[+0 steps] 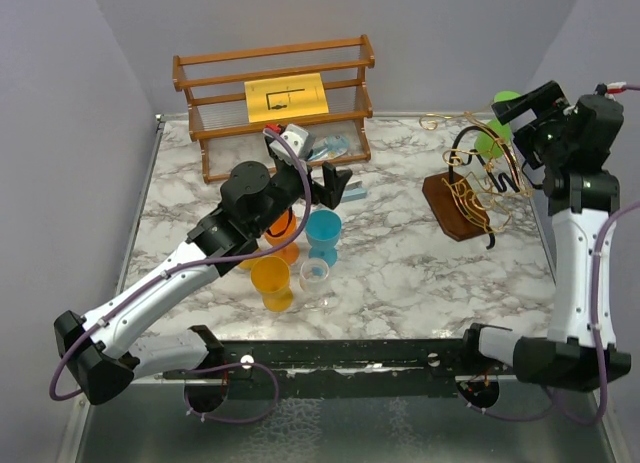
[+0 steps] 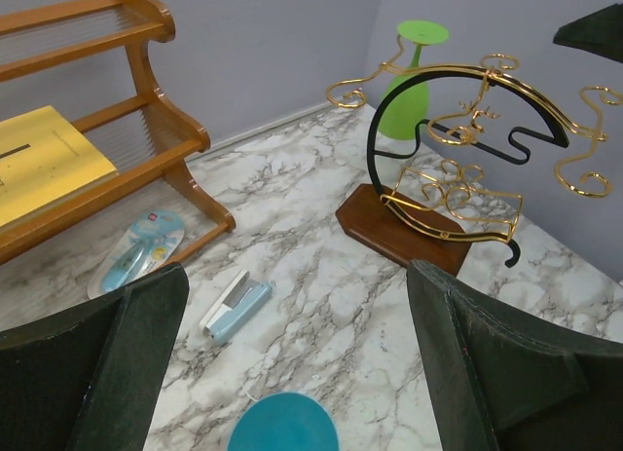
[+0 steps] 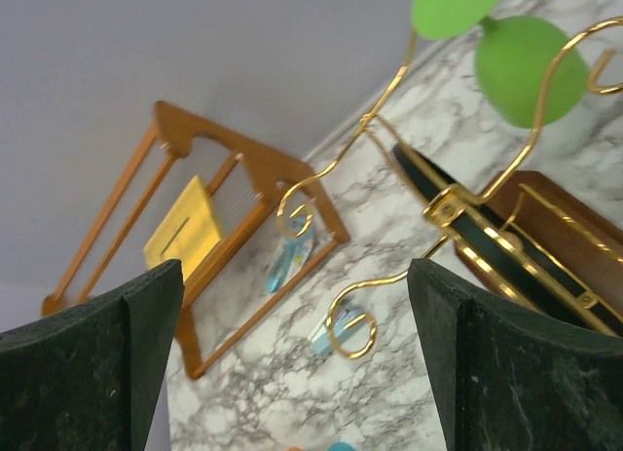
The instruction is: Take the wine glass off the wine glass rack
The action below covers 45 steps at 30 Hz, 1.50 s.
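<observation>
Hanging upside down from a gold wire arm, the green wine glass (image 1: 492, 138) is at the far side of the wine glass rack (image 1: 465, 198), in the right part of the top view. The rack's brown base stands on the marble table (image 1: 400, 273).

The right gripper (image 1: 522, 105) hovers just beside the glass at upper right. Its fingers (image 3: 506, 373) are spread wide and hold nothing. The glass shows in the upper right corner of the right wrist view, untouched.

The left gripper (image 1: 335, 183) is mid-frame, fingers (image 2: 107, 373) also spread apart and empty. Just below it in the frame are a blue cup (image 1: 323, 233), an orange cup (image 1: 272, 283) and a clear cup (image 1: 315, 280).

A wooden shelf (image 1: 270, 93) with a yellow sheet (image 1: 288, 96) is at upper left. A light-blue stapler (image 2: 236, 308) lies on the table near it.
</observation>
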Each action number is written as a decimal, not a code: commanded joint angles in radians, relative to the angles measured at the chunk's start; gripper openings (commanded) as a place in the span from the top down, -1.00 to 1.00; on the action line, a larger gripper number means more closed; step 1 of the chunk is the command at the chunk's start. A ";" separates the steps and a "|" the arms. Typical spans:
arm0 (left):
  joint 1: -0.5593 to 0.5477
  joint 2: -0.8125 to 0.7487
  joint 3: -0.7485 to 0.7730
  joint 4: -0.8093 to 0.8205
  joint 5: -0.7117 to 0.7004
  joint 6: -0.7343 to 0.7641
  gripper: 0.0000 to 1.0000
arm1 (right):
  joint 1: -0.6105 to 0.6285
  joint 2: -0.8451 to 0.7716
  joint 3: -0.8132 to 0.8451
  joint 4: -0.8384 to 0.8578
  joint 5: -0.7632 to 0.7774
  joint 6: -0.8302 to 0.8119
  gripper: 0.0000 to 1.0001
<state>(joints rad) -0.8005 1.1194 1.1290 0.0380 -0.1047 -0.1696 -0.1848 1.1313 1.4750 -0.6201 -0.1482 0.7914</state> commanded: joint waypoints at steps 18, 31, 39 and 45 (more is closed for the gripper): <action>0.069 -0.014 -0.087 0.157 0.046 0.096 -0.94 | -0.002 0.384 0.198 0.076 0.313 0.013 -0.87; 0.145 -0.003 -0.091 0.177 0.096 0.047 -0.94 | -0.028 0.448 0.259 0.048 0.280 0.084 -0.73; 0.154 0.004 -0.091 0.178 0.103 0.043 -0.94 | -0.058 0.515 0.290 0.027 0.221 0.171 -0.56; 0.159 0.006 -0.092 0.179 0.105 0.039 -0.94 | -0.070 0.563 0.317 0.001 0.231 0.212 -0.37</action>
<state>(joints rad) -0.6495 1.1233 1.0397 0.1844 -0.0254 -0.1207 -0.2447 1.6695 1.7473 -0.5930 0.0917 0.9577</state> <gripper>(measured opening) 0.970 0.717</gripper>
